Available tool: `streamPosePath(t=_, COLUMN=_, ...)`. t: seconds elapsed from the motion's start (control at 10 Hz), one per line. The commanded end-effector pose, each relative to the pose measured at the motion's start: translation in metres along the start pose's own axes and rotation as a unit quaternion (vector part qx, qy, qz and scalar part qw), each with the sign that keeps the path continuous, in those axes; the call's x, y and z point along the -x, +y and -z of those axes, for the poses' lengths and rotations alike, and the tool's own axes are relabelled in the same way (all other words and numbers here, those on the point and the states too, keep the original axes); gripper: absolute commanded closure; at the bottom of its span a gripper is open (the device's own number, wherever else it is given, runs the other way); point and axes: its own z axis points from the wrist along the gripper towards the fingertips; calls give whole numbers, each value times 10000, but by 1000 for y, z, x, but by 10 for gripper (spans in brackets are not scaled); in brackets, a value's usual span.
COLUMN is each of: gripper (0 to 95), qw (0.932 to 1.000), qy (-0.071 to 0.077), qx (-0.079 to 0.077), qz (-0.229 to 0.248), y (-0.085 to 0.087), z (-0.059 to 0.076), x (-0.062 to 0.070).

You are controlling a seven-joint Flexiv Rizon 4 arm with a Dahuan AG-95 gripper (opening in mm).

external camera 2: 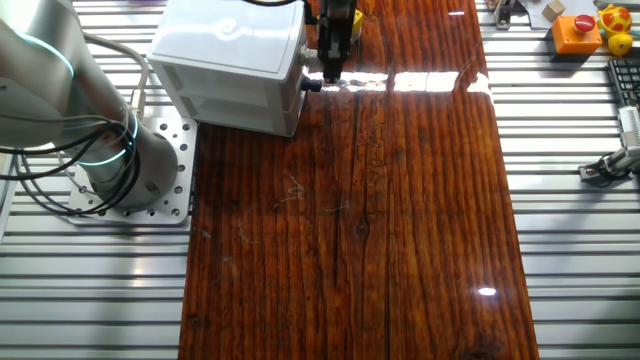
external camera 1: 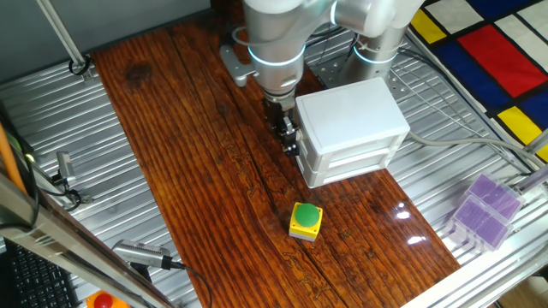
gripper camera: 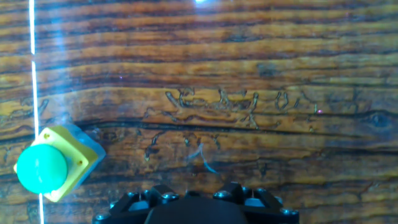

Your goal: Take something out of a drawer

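The white box cabinet [external camera 1: 347, 111] stands at the back of the wooden table, and also shows in the other fixed view [external camera 2: 225, 40]. Its upper drawer [external camera 1: 355, 147] is closed; a small knob [external camera 2: 304, 85] sticks out of its front. My gripper [external camera 1: 291, 141] hangs right in front of that face, at knob height; it also shows in the other fixed view [external camera 2: 327, 70]. The hand view shows only the finger bases [gripper camera: 146, 200], so I cannot tell whether the gripper is open or shut. The tan cube shows in the other fixed view.
A yellow box with a green button [external camera 1: 306, 220] sits on the wood in front of the cabinet, at the left in the hand view [gripper camera: 53, 165]. Purple boxes [external camera 1: 485, 208] lie on the metal slats. The robot base [external camera 2: 130, 165] stands beside the cabinet.
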Motion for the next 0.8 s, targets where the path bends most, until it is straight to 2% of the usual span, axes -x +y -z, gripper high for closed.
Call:
streamPosePath(t=0.1, gripper=380, qw=10000, qy=3, qx=-14, qz=-28, y=5, z=-2, x=-2)
streamPosePath(t=0.2, gripper=380, qw=10000, qy=7, qx=-16, qz=-46, y=7, z=-2, x=-3)
streamPosePath(t=0.3, gripper=570, qw=10000, qy=6, qx=-24, qz=-42, y=9, z=-3, x=-5)
streamPosePath(t=0.8, gripper=570, qw=10000, qy=6, qx=-40, qz=-31, y=8, z=-5, x=-12)
